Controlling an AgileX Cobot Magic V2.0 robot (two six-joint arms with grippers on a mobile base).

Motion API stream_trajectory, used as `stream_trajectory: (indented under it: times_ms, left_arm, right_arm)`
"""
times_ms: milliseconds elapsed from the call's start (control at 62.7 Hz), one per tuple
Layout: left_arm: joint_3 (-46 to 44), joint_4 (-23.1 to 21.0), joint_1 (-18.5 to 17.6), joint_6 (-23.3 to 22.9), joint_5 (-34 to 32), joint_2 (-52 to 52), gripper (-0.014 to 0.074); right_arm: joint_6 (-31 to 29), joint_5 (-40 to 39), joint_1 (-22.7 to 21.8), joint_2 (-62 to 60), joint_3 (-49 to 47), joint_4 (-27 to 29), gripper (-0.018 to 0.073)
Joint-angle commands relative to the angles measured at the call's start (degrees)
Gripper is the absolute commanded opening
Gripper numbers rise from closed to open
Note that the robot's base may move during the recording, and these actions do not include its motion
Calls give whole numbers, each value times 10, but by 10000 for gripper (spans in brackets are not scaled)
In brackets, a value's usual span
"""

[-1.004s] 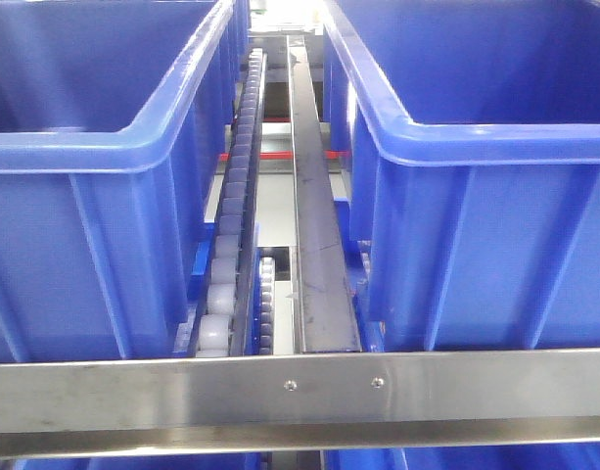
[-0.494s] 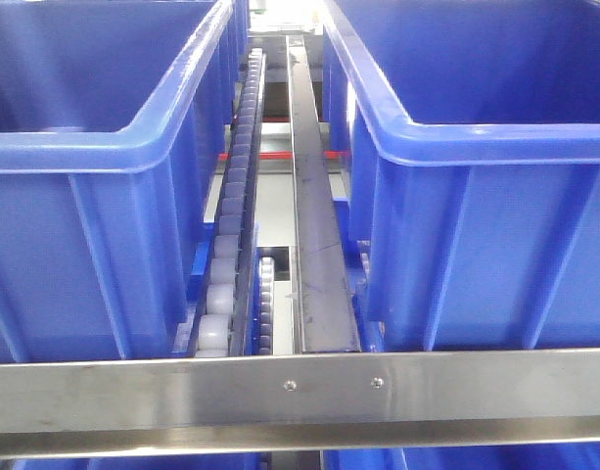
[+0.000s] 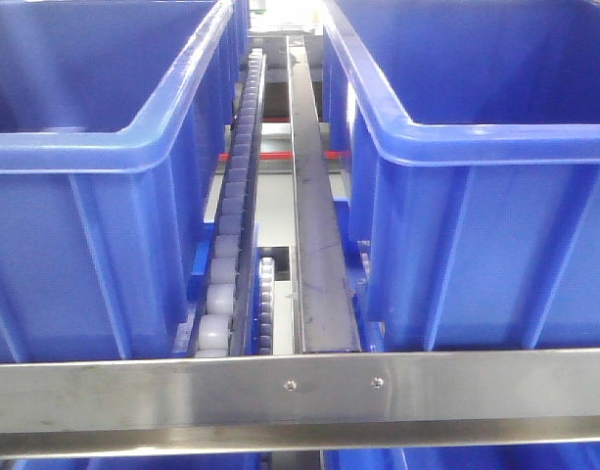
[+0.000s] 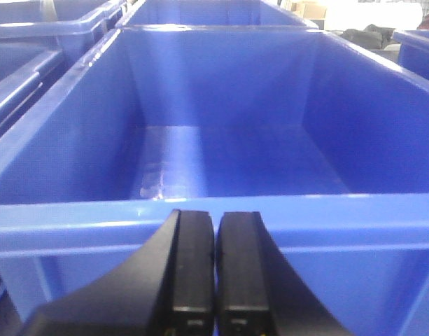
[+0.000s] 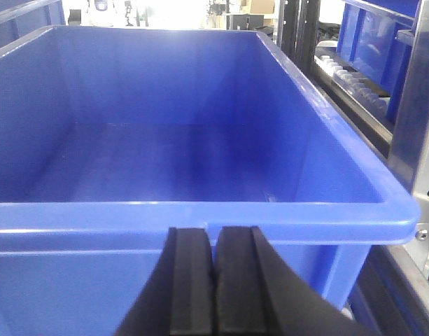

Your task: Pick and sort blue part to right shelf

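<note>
Both tools are pressed together on nothing: the left tool [image 4: 214, 269] shows its two black pads flush against each other, and the right tool [image 5: 213, 280] looks the same, each hovering just short of the near rim of a large blue bin. From the front view, the left bin [image 3: 104, 147] and the right bin [image 3: 495, 137] sit side by side on a rack, with a roller track [image 3: 236, 206] and a grey metal rail [image 3: 314, 225] running away between them and a steel crossbar [image 3: 300, 387] across the front. The bin ahead of the left tool [image 4: 221, 161] shows a bare floor; the bin ahead of the right tool [image 5: 193, 147] does too. Where the blue part lies is the one thing the coming move turns on — and no view shows it, so its direction from either tool, its long axis and the way it points cannot be told, nor which arm is nearer. My judgement is that the task stands at its start or between picks, with the part yet to be found; the right arm, beside shelf framing [image 5: 417, 119], seems better placed for the right shelf.
</note>
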Motion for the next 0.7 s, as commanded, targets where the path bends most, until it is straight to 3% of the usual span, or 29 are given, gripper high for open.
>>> stream_trajectory:
  times_ms: [0, 112, 686]
  left_arm:
    - [13, -8, -4, -9, -62, -12, 132]
    - [13, -1, -4, -52, -67, -12, 132]
    - [13, 10, -4, -51, -68, -12, 132]
  right_arm:
    - [-5, -51, 1, -12, -13, -1, 48]
    - [-5, -51, 1, -12, -13, -1, 48]
    - [-5, -51, 1, -12, -13, -1, 48]
